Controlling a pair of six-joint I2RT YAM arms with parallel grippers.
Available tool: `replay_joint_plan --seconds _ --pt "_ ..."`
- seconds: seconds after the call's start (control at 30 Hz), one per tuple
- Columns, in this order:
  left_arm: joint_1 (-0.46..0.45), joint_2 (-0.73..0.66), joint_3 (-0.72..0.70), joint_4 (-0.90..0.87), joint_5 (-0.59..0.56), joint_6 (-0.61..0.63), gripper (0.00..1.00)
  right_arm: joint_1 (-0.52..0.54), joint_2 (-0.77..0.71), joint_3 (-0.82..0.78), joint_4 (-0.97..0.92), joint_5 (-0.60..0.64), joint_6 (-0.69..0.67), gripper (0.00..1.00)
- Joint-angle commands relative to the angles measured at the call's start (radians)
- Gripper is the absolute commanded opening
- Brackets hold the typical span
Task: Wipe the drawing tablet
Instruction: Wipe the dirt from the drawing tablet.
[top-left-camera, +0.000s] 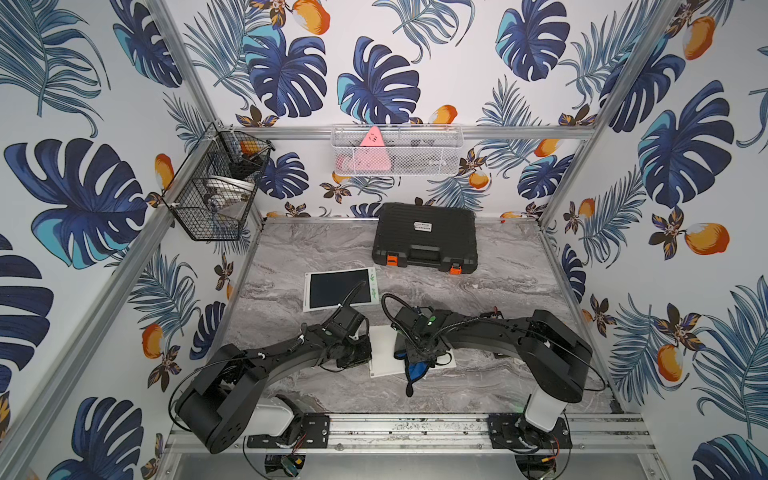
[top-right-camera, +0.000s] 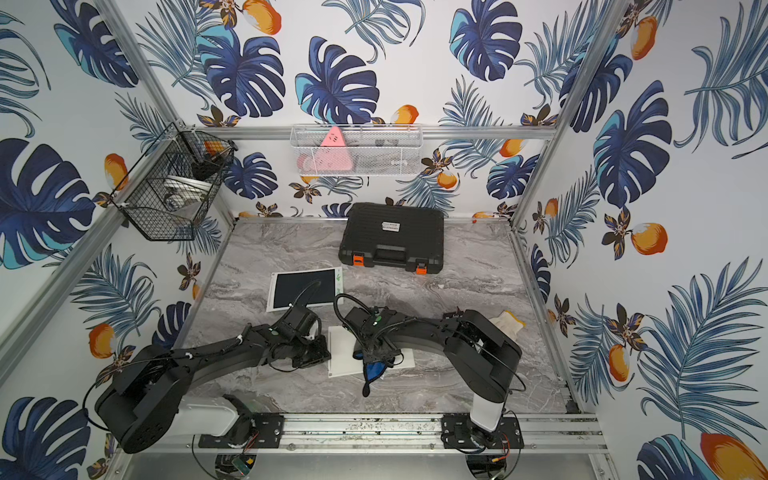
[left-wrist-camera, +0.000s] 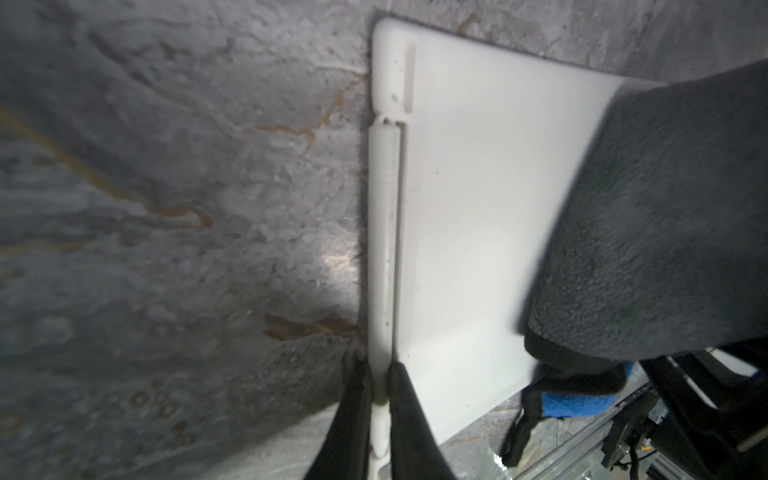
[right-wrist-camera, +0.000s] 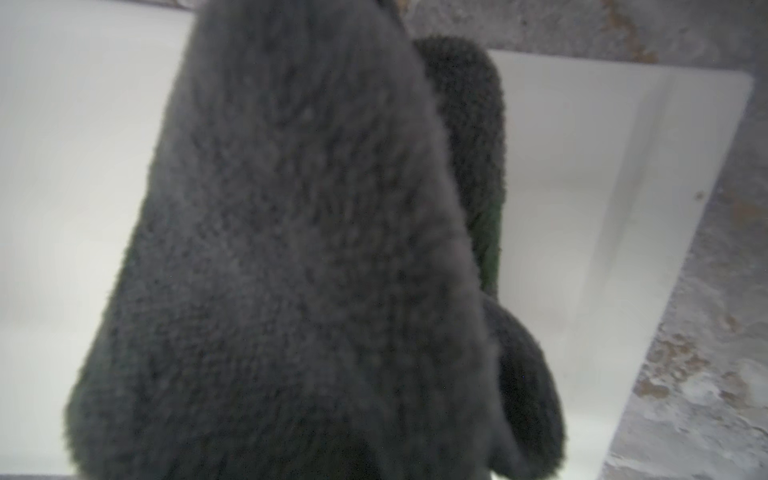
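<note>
Grey marbled tabletop (top-left-camera: 498, 291) is spread beneath both arms. Only in the left wrist view can the left gripper (left-wrist-camera: 378, 368) be seen part open around a white stylus (left-wrist-camera: 384, 249), which is seated along the edge of the drawing tablet (left-wrist-camera: 465, 208). The right gripper (top-left-camera: 422, 357) is placed over that tablet in both top views, with a dark grey cloth (right-wrist-camera: 291, 249) beneath it (its fingers are masked in the right wrist view, so grasp or release cannot be told). The tablet is shown as a plain white slab with rounded corners, laid flat between the arms. Farther back, a dark-screened tablet (top-left-camera: 338, 289) and a black case (top-left-camera: 424, 237) are laid.
</note>
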Motion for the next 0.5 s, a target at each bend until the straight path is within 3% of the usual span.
replay_joint_plan --seconds 0.0,0.1,0.2,0.47 --pt "0.002 0.014 -0.020 -0.312 -0.144 0.014 0.15 0.007 0.041 -0.043 -0.097 -0.089 -0.005 0.49" --pt "0.000 0.014 -0.020 -0.313 -0.144 0.013 0.15 0.010 0.067 -0.021 -0.112 -0.096 -0.018 0.56" --pt "0.001 0.014 -0.020 -0.312 -0.144 0.014 0.15 0.010 0.124 -0.003 -0.148 -0.079 -0.021 0.54" --pt "0.002 0.012 -0.020 -0.312 -0.144 0.013 0.15 0.008 0.140 -0.046 -0.193 -0.013 0.033 0.09"
